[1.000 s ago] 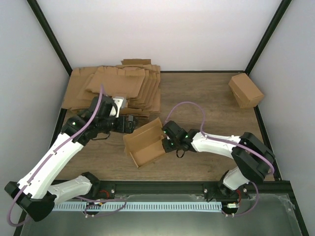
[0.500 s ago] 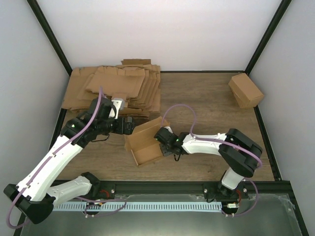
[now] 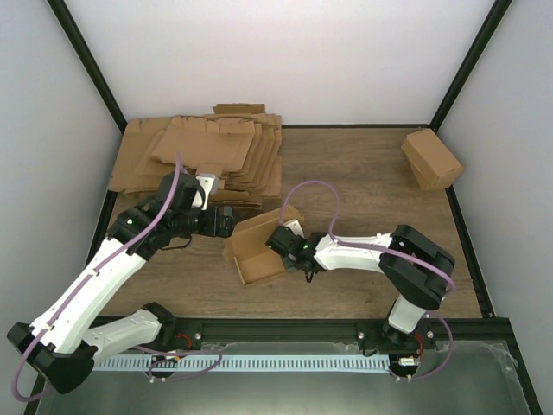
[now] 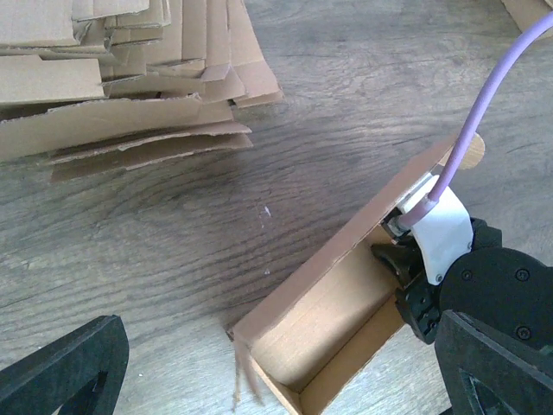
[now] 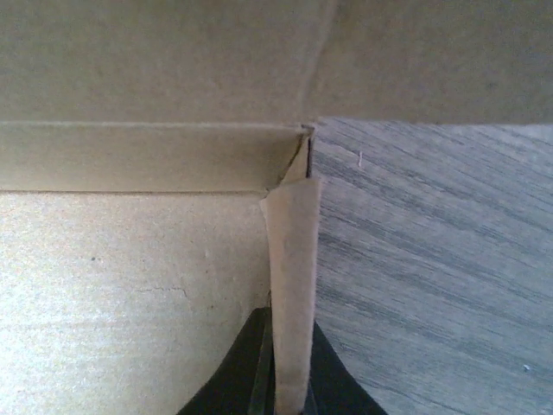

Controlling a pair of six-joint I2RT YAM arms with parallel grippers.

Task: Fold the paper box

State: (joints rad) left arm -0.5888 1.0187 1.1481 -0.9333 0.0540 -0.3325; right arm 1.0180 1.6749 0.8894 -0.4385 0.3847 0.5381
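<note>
The paper box (image 3: 257, 253) is a brown open tray lying on the table between the arms. It also shows in the left wrist view (image 4: 337, 303), with its open side up. My right gripper (image 3: 282, 241) is shut on the box's right end wall. In the right wrist view its black fingers (image 5: 251, 367) pinch that thin wall (image 5: 292, 259), with the box's inside to the left and bare table to the right. My left gripper (image 3: 230, 220) is open and empty, just behind the box's left end; its fingers (image 4: 60, 372) are spread wide above the box.
A thick pile of flat brown sheets (image 3: 203, 156) lies at the back left, its edge showing in the left wrist view (image 4: 130, 78). A closed brown cardboard cuboid (image 3: 430, 158) stands at the back right. Black frame rails border the wooden table (image 3: 363, 190).
My right gripper has moved a little and closed further on the box wall, and the box is in about the same place. The left arm has hardly moved.
</note>
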